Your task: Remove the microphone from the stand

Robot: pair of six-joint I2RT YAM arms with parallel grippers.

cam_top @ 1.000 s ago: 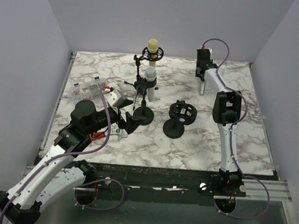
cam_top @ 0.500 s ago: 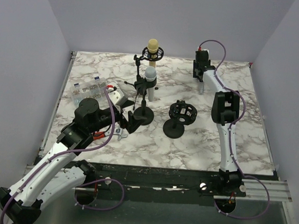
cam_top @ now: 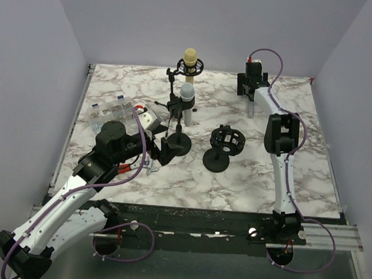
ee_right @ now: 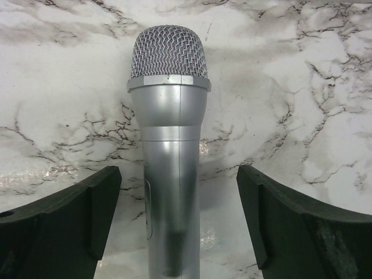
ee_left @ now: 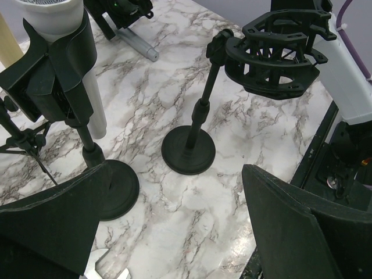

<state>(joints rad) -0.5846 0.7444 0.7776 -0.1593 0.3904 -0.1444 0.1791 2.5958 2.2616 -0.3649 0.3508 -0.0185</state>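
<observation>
A silver microphone lies flat on the marble table at the far back, its mesh head pointing away from my right wrist camera. My right gripper stands open around its body, with a gap on both sides. From above, that gripper hangs over the microphone. A black stand with an empty shock mount stands mid-table. A white microphone sits clipped in a second stand. A gold microphone is in a third mount behind. My left gripper is open and empty beside the second stand's round base.
A clear compartment box sits at the left. A metal wrench lies by my left wrist. The empty stand's base is just ahead of my left fingers. The table's front edge is on the right.
</observation>
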